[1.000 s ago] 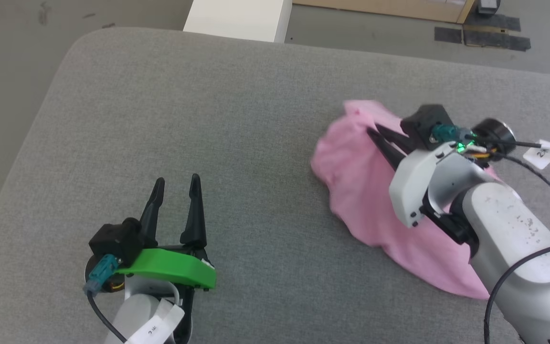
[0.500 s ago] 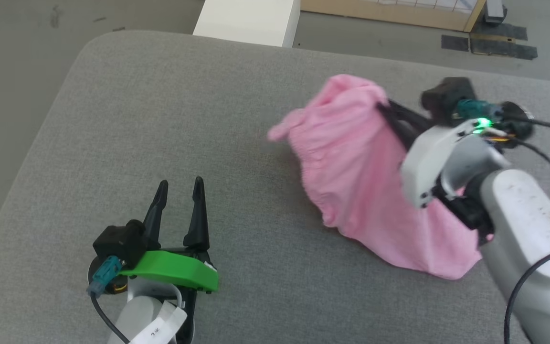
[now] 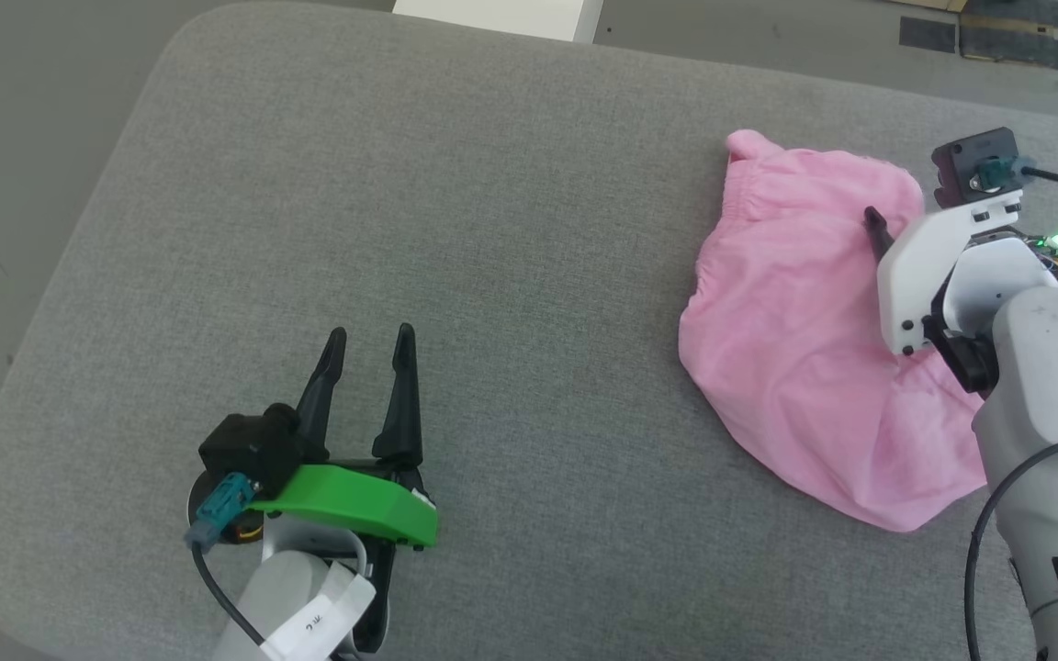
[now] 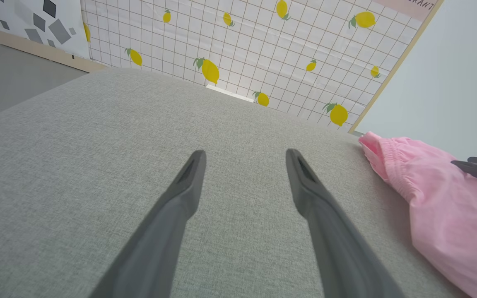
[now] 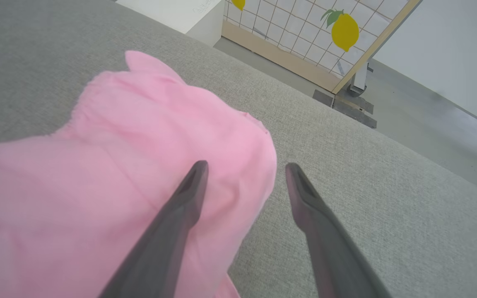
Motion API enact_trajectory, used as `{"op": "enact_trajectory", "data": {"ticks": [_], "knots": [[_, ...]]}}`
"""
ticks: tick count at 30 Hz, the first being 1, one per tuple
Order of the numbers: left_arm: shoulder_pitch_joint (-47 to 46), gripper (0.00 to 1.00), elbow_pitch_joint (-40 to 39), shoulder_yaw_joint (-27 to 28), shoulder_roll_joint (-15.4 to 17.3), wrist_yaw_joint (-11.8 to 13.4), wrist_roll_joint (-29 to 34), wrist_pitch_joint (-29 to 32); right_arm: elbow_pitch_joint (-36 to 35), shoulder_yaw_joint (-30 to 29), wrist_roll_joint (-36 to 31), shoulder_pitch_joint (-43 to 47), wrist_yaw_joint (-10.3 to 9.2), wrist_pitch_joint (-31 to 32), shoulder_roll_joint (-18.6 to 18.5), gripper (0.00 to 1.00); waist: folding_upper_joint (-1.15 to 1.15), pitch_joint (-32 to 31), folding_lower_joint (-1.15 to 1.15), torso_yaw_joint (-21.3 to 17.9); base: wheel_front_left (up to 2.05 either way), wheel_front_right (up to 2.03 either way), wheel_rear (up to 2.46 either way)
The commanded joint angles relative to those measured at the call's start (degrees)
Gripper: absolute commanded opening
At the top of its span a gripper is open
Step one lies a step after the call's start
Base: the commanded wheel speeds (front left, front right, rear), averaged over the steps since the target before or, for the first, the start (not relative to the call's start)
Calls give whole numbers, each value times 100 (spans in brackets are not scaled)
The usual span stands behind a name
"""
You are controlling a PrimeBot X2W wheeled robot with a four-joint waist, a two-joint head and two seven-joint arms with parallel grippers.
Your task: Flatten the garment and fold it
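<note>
Grey padded surface (image 3: 492, 184) spreads under both arms. Near left, the left gripper (image 3: 371, 332) hovers with its 2 fingers apart and nothing between them. Well apart from it, on the right, the garment (image 3: 795, 312) lies in a crumpled heap. Over its far right edge the right gripper (image 5: 246, 164) holds its jaws apart, gripping nothing: 1 finger over pink cloth, 1 over bare grey. Far behind stands a lemon-print panel (image 4: 263, 45).

Splayed right tool (image 5: 244, 165) astride edge of garment (image 5: 139, 136)
</note>
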Motion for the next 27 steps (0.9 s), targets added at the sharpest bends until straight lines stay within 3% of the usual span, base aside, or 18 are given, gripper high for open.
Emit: {"op": "enact_trajectory", "data": {"ticks": [1, 6, 13, 20, 27], "knots": [[-50, 100, 32, 13, -9, 0, -30, -26, 71, -147, -96, -23, -10, -154, 42, 100, 0, -93, 0, -47, 0, 0, 0], [72, 100, 96, 67, -9, -44, 7, -26, -183, -561, -66, 385, -10, -912, 247, 100, 0, -417, 0, -228, 0, 0, 0], [260, 100, 125, 128, -9, -143, 63, -26, -1638, -364, 525, 1786, -10, -2281, 567, 100, 0, -805, 0, -722, 0, 0, 0], [165, 100, 243, 39, -9, -224, 70, -26, -2742, -340, 813, 3267, -10, -2708, 796, 100, 0, -930, 0, -1365, 0, 0, 0], [-403, 100, 781, -264, -9, -259, -103, 134, -3033, -299, 1150, 3855, -10, -2678, 827, 100, 0, -832, 0, -1879, 0, 0, 0]]}}
